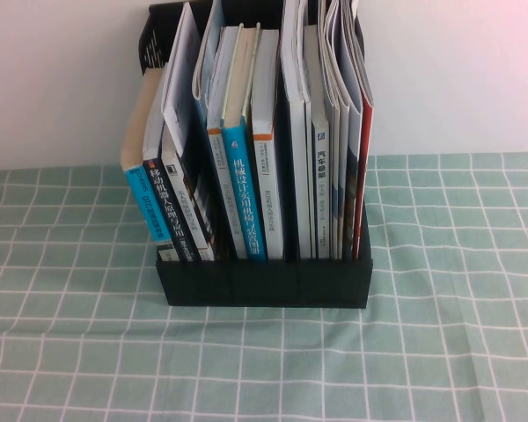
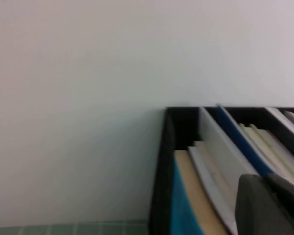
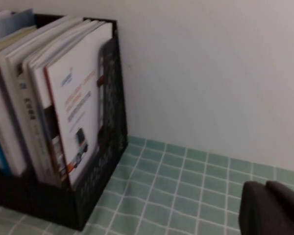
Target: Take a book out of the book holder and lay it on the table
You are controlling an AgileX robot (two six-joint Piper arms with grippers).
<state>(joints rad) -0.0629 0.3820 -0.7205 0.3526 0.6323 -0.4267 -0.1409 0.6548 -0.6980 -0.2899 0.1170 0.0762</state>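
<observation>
From the high view, the book holder (image 1: 264, 281) stands on the table (image 1: 440, 352), packed with upright volumes. The book (image 1: 363, 158) sits at the holder's right end, its red edge showing, pressed against thin white magazines (image 1: 339, 88). The middle and left compartments each hold one blue-spined book among others. Neither arm appears here.

In the left wrist view, the left gripper (image 2: 269, 205) shows only as a dark blurred mass at the edge, so I cannot tell how its fingers stand. Just beyond it lie the tops of the leaning books (image 2: 210, 171) in the holder's end compartment, with the black wall (image 2: 161, 171) past them and the pale backdrop beyond.

In the right wrist view, the right gripper (image 3: 272, 208) is again a dark shape at the edge, its finger state impossible to tell. It hangs above the grid cloth, well apart from the holder (image 3: 100, 176). The book (image 3: 76, 112) stands upright as the outermost volume, white cover with orange print facing the gripper's side, just inside the perforated end wall.
</observation>
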